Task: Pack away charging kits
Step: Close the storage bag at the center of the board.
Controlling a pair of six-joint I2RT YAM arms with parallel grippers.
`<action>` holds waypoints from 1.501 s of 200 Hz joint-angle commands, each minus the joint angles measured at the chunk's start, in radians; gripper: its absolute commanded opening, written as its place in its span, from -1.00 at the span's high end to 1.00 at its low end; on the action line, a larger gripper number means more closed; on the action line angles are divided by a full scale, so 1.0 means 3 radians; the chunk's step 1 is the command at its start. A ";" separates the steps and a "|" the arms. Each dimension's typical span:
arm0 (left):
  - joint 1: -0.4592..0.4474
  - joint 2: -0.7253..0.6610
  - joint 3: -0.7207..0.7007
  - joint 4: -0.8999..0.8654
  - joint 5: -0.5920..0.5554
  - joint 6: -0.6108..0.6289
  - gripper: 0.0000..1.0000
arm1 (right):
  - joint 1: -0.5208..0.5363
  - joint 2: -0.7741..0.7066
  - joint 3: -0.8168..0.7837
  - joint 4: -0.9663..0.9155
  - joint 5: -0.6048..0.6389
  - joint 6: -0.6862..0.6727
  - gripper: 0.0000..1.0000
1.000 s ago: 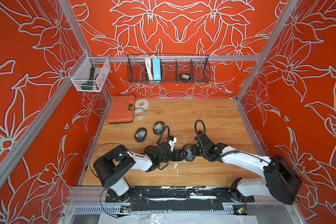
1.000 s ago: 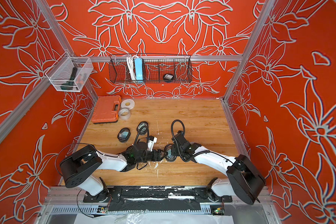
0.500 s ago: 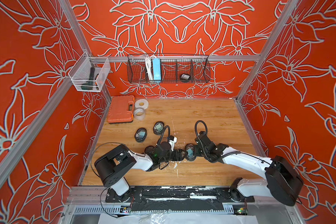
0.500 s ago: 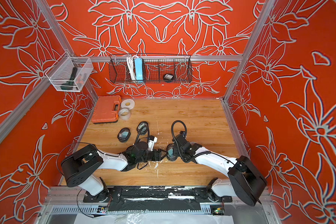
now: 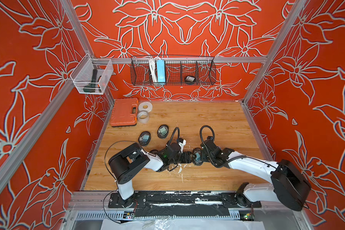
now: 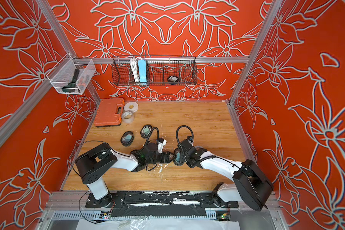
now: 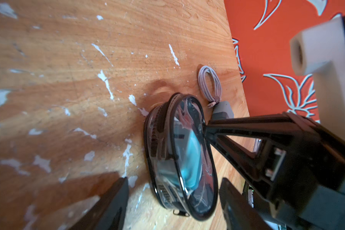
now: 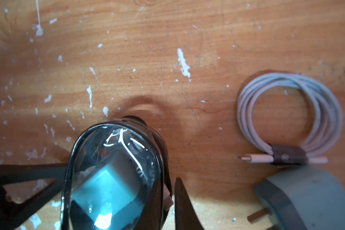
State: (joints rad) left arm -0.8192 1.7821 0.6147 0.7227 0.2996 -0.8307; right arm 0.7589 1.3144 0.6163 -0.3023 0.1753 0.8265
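Observation:
A black-rimmed clear oval case (image 5: 197,156) (image 7: 179,159) stands tilted on its edge on the wooden floor, with a teal cube adapter (image 8: 106,191) inside. My right gripper (image 8: 167,181) (image 5: 201,156) is shut on the case's rim, one finger over the clear lid and one outside. My left gripper (image 7: 173,180) (image 5: 189,155) is open, with a finger on each side of the case and a gap at both. A loose coiled white cable (image 8: 289,115) and a grey-teal plug adapter (image 8: 307,195) lie just beyond the case.
Two closed cases (image 5: 144,138) (image 5: 163,131) lie behind the left arm. An orange toolbox (image 5: 125,111) and two tape rolls (image 5: 145,106) sit at the back left. A wire basket (image 5: 205,69) on the back wall holds a blue power strip (image 5: 160,70) and another case (image 5: 189,79).
The left arm has moved to the right at the case. The right arm has shifted only slightly.

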 commanded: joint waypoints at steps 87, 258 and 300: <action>-0.0089 0.0332 0.0269 -0.0236 0.0044 0.0049 -0.06 | -0.0051 0.0195 -0.0361 0.0662 -0.0514 0.0410 0.47; -0.0128 0.0400 0.0250 -0.0031 0.0232 -0.0026 -0.43 | -0.0154 -0.0165 -0.1085 0.1281 -0.0549 0.0682 1.00; -0.0128 0.0327 0.0213 -0.0147 0.0131 -0.0059 -0.44 | -0.0257 -0.0266 -0.1313 0.1408 -0.0554 0.0656 1.00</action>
State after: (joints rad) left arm -0.8379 1.8656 0.6960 0.7567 0.3195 -0.8318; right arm 0.6968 1.2251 0.2932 0.2291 0.0376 1.0138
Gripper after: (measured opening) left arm 0.715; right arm 0.048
